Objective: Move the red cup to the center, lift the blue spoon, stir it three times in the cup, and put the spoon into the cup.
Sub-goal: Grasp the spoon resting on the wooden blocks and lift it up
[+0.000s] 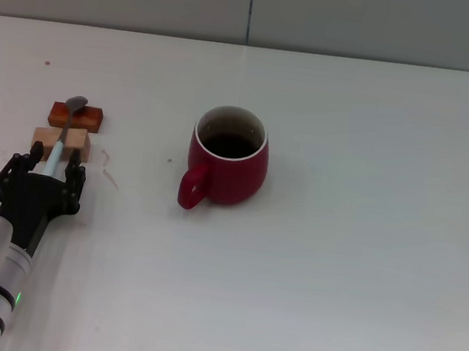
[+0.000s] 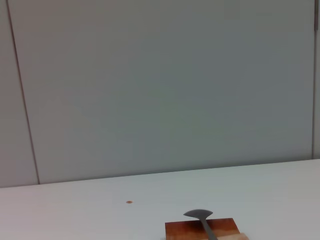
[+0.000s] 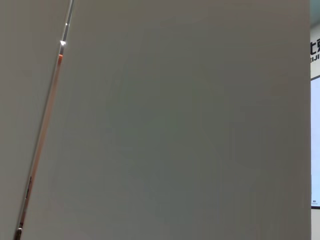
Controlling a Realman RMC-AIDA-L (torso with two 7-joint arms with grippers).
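left gripper open, straddling spoon handle | we're judging it light, slippery, propped on blocks | we're at the handle's near end

The left gripper covered the blue spoon's handle end at 6 o'clock; whether its fingers touched it stayed unclear. The right arm was out of sight.

A cup stands upright near the middle of a table, handle toward the near left. Well to its left, a spoon lies across two small blocks, bowl on the far one. The left gripper sits at the spoon's near end.
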